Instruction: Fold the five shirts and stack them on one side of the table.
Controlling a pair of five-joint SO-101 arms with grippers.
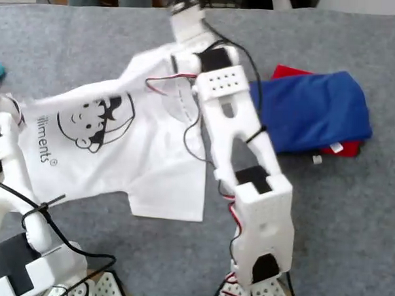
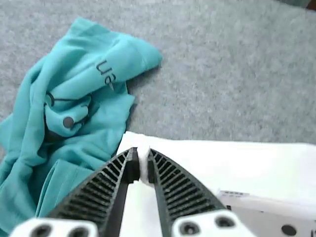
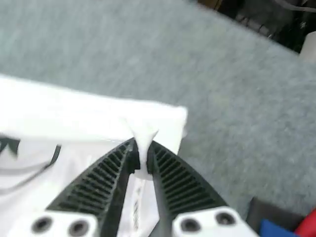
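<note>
Left gripper [image 2: 140, 165] and right gripper [image 3: 140, 158] both clamp the single white shirt [image 1: 118, 151]; one teal shirt [image 2: 74, 98], one blue shirt [image 1: 310, 110], one red shirt [image 1: 287, 73] nearby.

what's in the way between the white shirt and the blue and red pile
Nothing loose lies on the table between them. Only the right arm stretches across that gap, with the right gripper shut on the white shirt.
</note>
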